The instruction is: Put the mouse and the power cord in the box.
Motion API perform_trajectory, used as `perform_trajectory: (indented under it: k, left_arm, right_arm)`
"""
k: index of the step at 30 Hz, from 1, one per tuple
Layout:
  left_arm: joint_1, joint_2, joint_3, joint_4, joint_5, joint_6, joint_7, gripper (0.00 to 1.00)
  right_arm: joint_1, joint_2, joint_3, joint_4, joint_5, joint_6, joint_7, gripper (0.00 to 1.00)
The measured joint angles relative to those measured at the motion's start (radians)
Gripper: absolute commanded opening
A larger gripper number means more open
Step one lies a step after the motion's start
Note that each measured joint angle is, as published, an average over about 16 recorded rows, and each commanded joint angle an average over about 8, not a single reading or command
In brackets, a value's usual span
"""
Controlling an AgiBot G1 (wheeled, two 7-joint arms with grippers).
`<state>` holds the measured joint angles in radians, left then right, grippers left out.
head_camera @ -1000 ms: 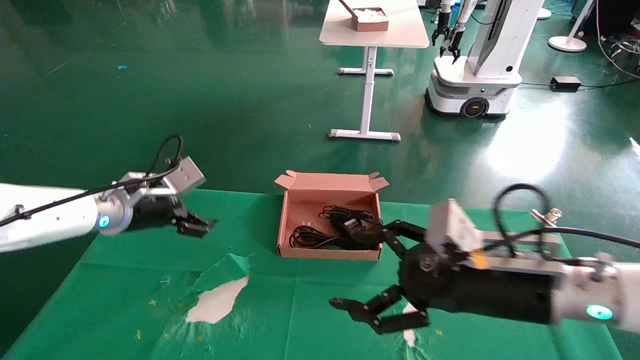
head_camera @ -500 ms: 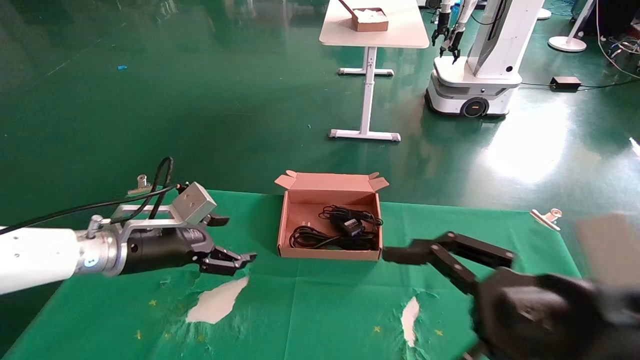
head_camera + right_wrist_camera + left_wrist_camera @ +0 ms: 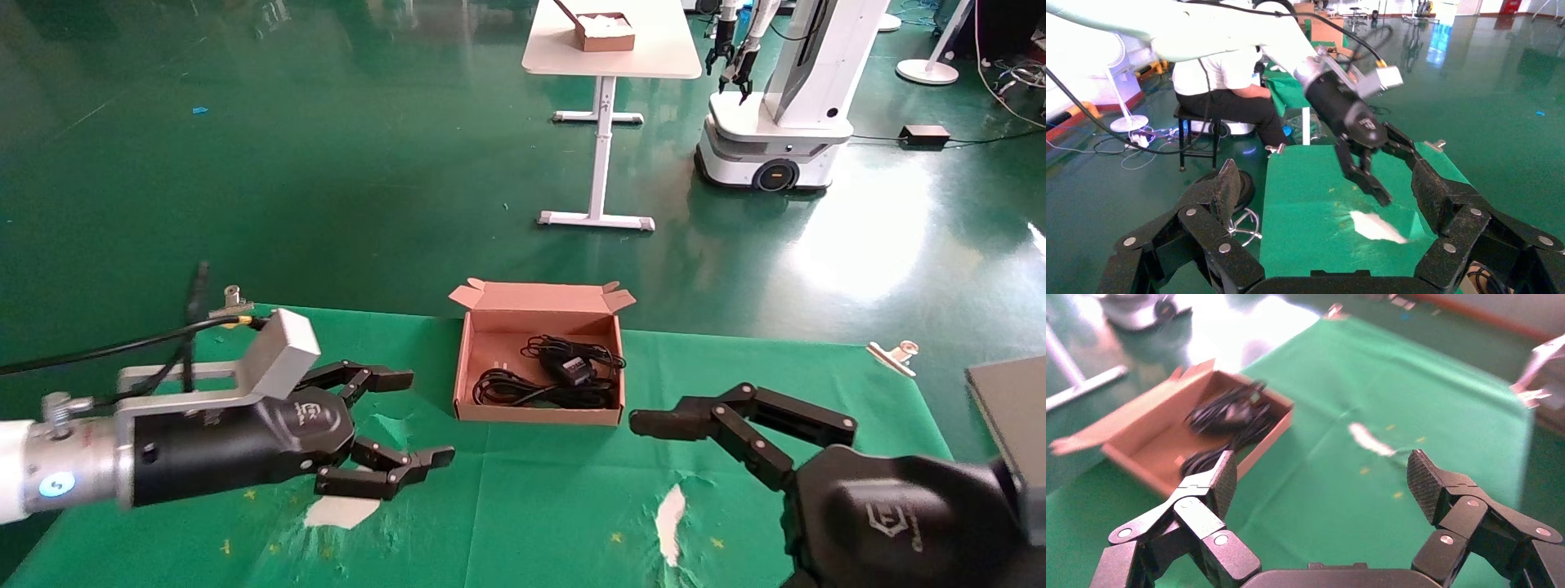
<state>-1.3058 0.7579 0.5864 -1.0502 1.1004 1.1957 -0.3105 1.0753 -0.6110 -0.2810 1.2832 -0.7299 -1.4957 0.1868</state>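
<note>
Right gripper (image 3: pixel 654 433): at the near right corner of the surface (image 3: pixel 531 523), fingers spread wide, holding nothing; one fingertip reaches toward the near right corner of the box, short of touching it. The lower finger is cut off by the picture's edge in the head view; the right wrist view shows both fingers (image 3: pixel 1223 190) well apart.

Left gripper (image 3: pixel 409 420): over the near left part of the surface, fingers spread, empty, hovering above a white tear (image 3: pixel 339 510) in the green cloth. Its wrist view confirms both pads (image 3: pixel 1226 478) apart with only cloth between them.

Second white tear (image 3: pixel 670 513): near edge, right of centre, in the cloth.

The box (image 3: pixel 470 367): brown cardboard, open, flaps up, at the middle of the far edge of the surface, between the two grippers and beyond them.

The power cord (image 3: pixel 511 388): glossy black loops lying inside the box, along its near wall.

The mouse (image 3: pixel 572 367): small black body inside the box, toward its right wall, resting amid thin black wire; it and the cord overlap, exact contact hard to tell.

Metal clips: one at the far left corner (image 3: pixel 229 304), one at the far right corner (image 3: pixel 892 354).

Beyond, on the green floor: a white table (image 3: pixel 609 49) bearing a brown box with white filling (image 3: pixel 603 31), and a white wheeled robot (image 3: pixel 776 122).
</note>
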Motion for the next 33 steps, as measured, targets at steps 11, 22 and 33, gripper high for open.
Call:
perform_trajectory:
  k: [11, 22, 33]
  left_arm:
    - [0.132, -0.084, -0.175, -0.134, -0.211, 0.171, 0.070, 1.00]
    - [0.232, -0.146, -0.308, -0.235, -0.372, 0.301, 0.120, 1.00]
    - [0.247, -0.156, -0.328, -0.250, -0.396, 0.320, 0.127, 1.00]
  right_arm:
    - [0.000, 0.000, -0.001, 0.000, 0.001, 0.000, 0.000, 1.00]
    - [0.000, 0.001, -0.001, 0.000, 0.002, 0.000, -0.001, 1.00]
    - [-0.001, 0.002, 0.000, 0.000, 0.002, 0.000, -0.001, 1.00]
